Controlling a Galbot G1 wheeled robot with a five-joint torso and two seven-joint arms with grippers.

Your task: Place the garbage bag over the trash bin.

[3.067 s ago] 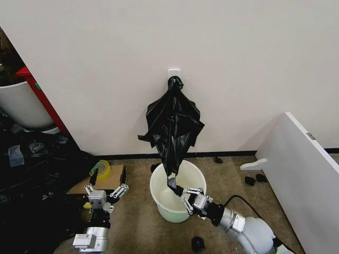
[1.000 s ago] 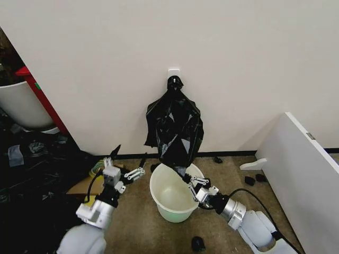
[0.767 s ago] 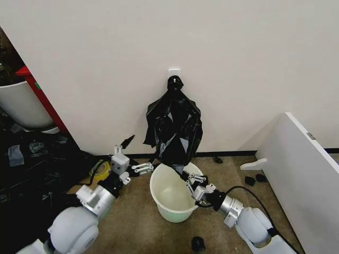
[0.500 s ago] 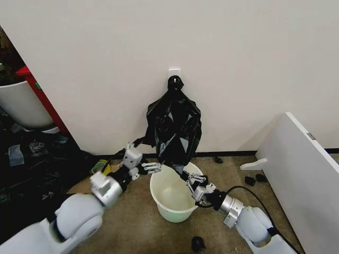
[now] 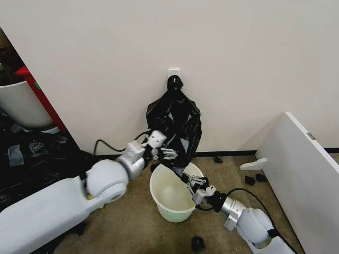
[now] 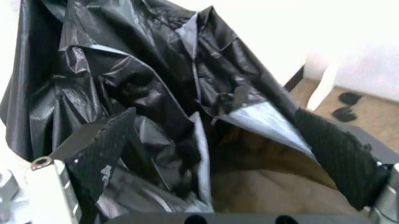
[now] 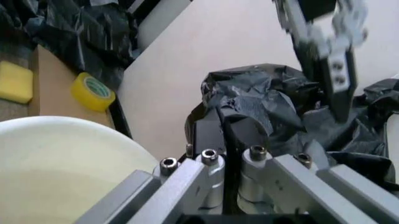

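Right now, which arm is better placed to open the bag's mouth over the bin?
Probably the left. The left gripper hangs open against the garbage bag, free to pinch a second edge. The right gripper is shut on the bag's lower edge above the trash bin.

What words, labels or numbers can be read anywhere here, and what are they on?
None can be read.
The garbage bag: plain black, no print.
The trash bin: plain cream-white, no label.
The yellow tape roll has a green mark on its core, too blurred to read.
The small plate on the wall above the bag is blank.
The left gripper and right gripper carry no legible marking.
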